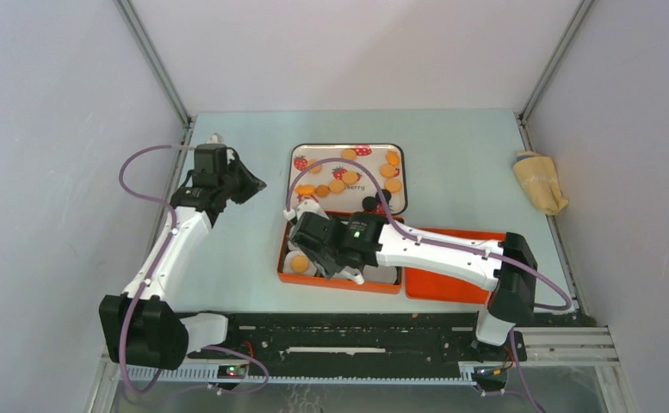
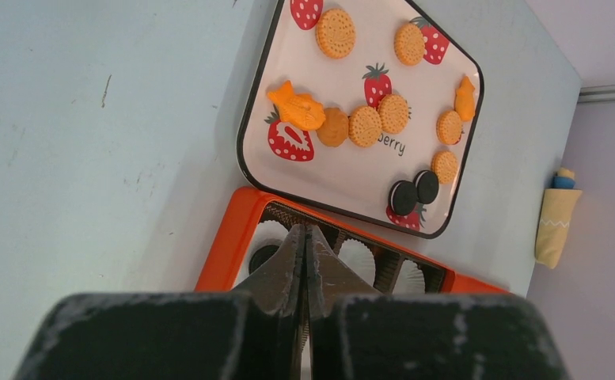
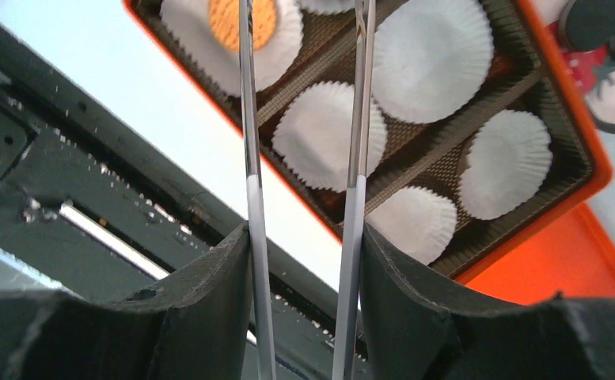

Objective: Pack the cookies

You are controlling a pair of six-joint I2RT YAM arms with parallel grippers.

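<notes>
**Hovering tweezers over the box, one cookie in a cup**

Right hand [image 3: 304, 245] reaches left across the near side of the pale tabletop [image 1: 227, 258]. It is clamped on thin metal tweezers [image 3: 355, 119], its pads pressing the two blades from outside. The blades are parted with nothing pinched between them. The tool is probably there because the pieces are too small and flat for blunt fingers.

The tips hang over the shallow orange rectangular box [image 3: 581, 170], near-centre. Its brown insert holds white fluted paper cups [image 3: 430, 55].

- **In the box:** one golden-orange round cookie [image 3: 264, 24] lies in the near-left cup, under the tips. A black round cookie lies in the far-left cup. The other cups in the right wrist view are empty.
- **Lid:** a flat orange lid [image 1: 451, 280] lies just right of the box, so the cups are open from above.
- **Supply:** the remaining golden-orange round cookies [image 2: 365, 125] sit loose on the white black-rimmed tray with red strawberry prints [image 2: 328, 186], just beyond the box. Two black round cookies [image 2: 415, 190] lie side by side at its near edge. They are spread in a single layer, so each can be picked on its own.

Left hand [image 2: 304, 237] is pinched closed and empty. It hangs over bare tabletop left of the tray and points toward it, which I judge to be parked clear of the right arm's path.

Judged early: most cups are unfilled.
</notes>
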